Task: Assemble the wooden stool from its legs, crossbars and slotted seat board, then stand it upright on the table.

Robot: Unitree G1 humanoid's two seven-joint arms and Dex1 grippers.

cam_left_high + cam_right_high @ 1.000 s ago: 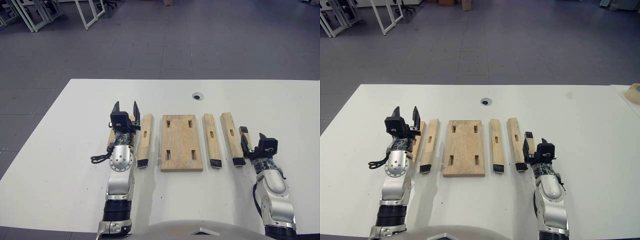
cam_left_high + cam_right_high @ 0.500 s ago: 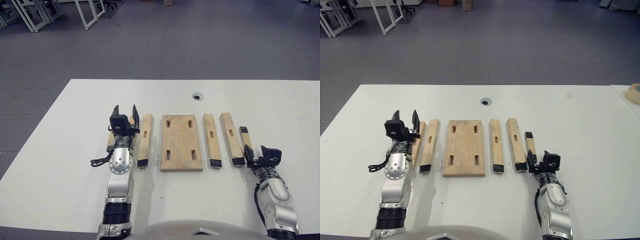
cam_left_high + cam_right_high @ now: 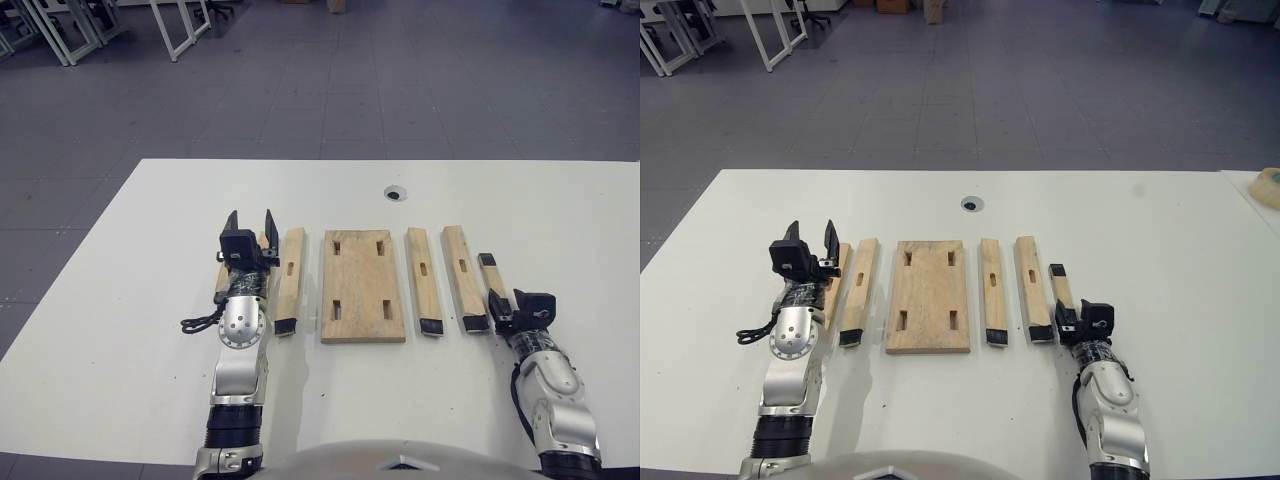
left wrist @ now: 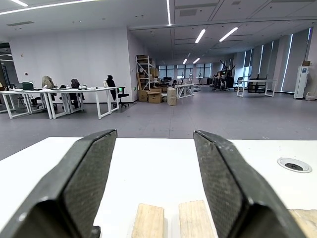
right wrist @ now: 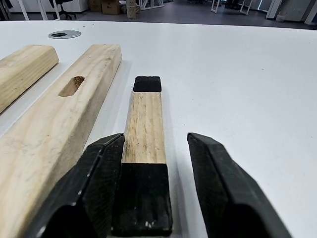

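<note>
The slotted seat board (image 3: pixel 363 285) lies flat mid-table. Two slotted legs lie left of it, and two more (image 3: pixel 422 279) (image 3: pixel 463 275) lie on its right. A thin crossbar (image 3: pixel 490 275) with black ends lies farthest right. My right gripper (image 3: pixel 516 305) is open and low on the table. Its fingers (image 5: pixel 104 173) straddle the crossbar's (image 5: pixel 144 124) near black end and are starting to close on it. My left gripper (image 3: pixel 250 230) is open above the leftmost wooden pieces (image 4: pixel 147 223), with nothing between its fingers (image 4: pixel 84 183).
A round cable hole (image 3: pixel 396 192) sits in the table behind the board. A black cable (image 3: pixel 200 318) loops beside my left wrist. A pale object (image 3: pixel 1270 185) rests at the table's far right edge. Bare tabletop surrounds the row of parts.
My right gripper has dropped and drawn back toward me, then edged forward so its fingers straddle the crossbar's near end. My left gripper sank slightly, then held still.
</note>
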